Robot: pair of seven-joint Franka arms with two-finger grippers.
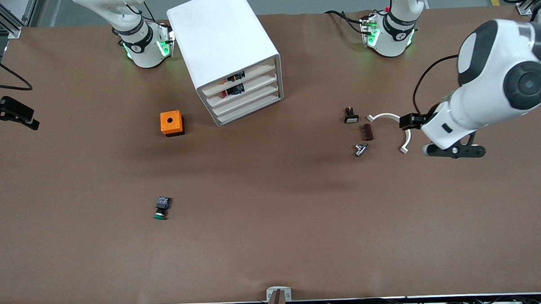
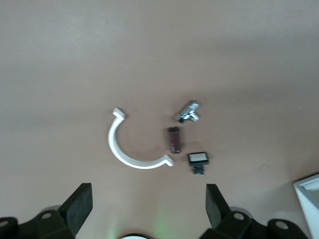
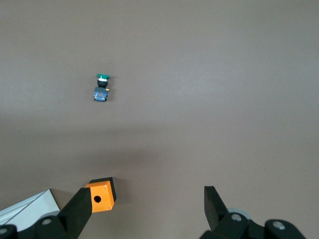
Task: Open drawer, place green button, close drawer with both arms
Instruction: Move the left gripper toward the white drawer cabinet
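Both grippers hang wide open and empty: the small green-capped push button (image 1: pixel 161 208) lies on its side nearer the front camera than the orange cube (image 1: pixel 172 123), toward the right arm's end, away from the right gripper (image 3: pixel 144 209), while the left gripper (image 2: pixel 148 209) hovers over the white curved piece (image 1: pixel 392 126).

Two white jointed arms seen, shells glossy and rounded. Left arm (image 1: pixel 497 85): large black circular joint cap at 3 o'clock of the upper housing, black joint ring, black cable looped from the wrist. Left hand (image 2: pixel 149 211): black, two blocky fingers on bolted brackets. Right hand (image 3: pixel 147 214): same black build. Both bases (image 1: pixel 143 44) white, black-banded, green status lights lit, black cables attached.
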